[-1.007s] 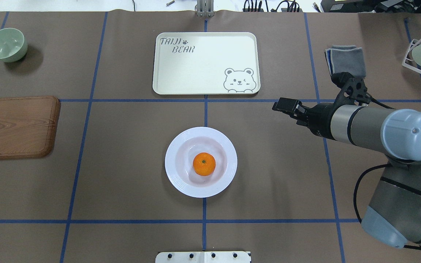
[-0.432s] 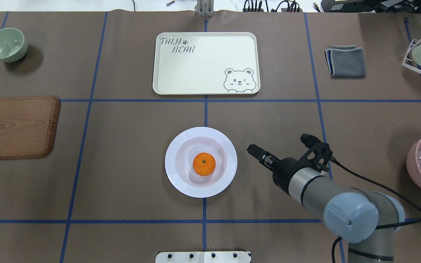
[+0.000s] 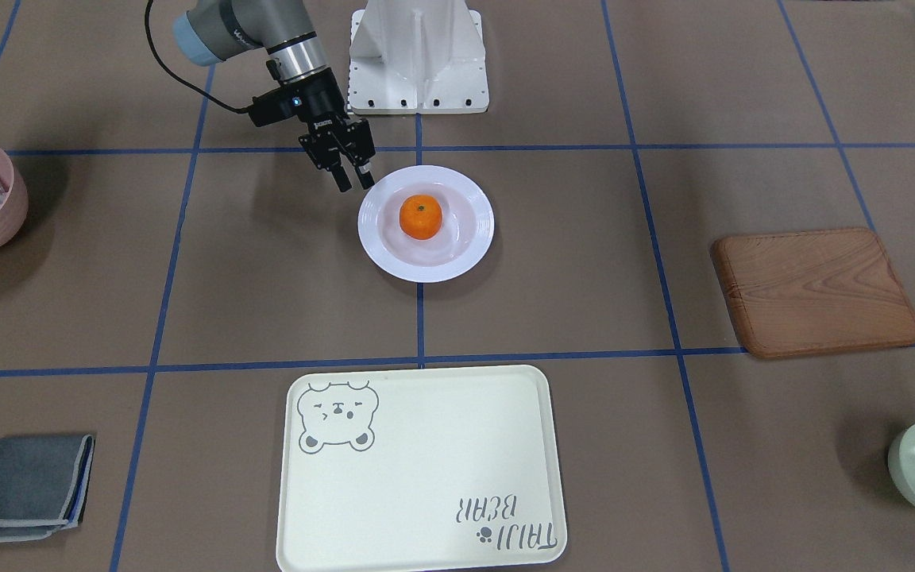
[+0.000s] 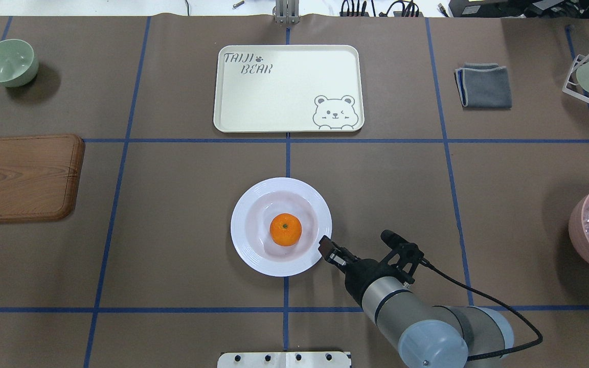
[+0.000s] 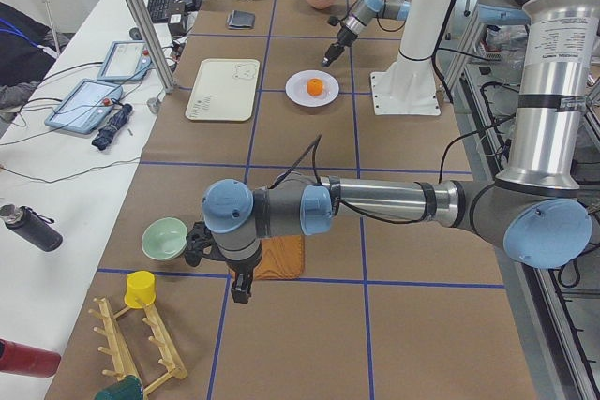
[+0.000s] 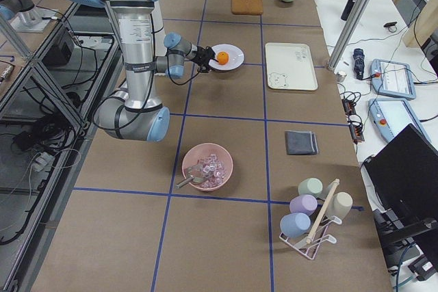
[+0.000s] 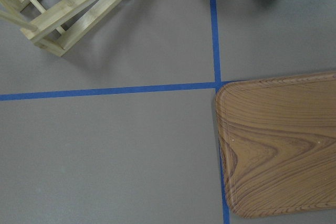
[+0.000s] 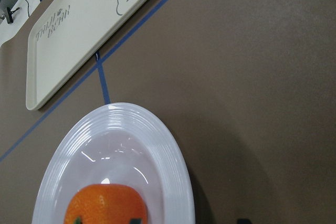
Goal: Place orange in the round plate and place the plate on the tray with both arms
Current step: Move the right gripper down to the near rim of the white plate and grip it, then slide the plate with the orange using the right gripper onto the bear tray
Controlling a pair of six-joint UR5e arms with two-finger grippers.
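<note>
The right gripper (image 3: 355, 183) has swung in from the table's right side to the rim of the round plate (image 3: 426, 266), jaws parted and empty, with the orange (image 3: 420, 217) already inside it mid-table, so carrying it to the tray (image 3: 426, 453) at the far edge looks next; whether the left gripper (image 5: 241, 288) is parted or closed I cannot tell.

Orange (image 4: 285, 229) in the round plate (image 4: 253, 258), tray (image 4: 284, 87) beyond; right pincer (image 3: 355, 185) seemingly at its rim.
</note>
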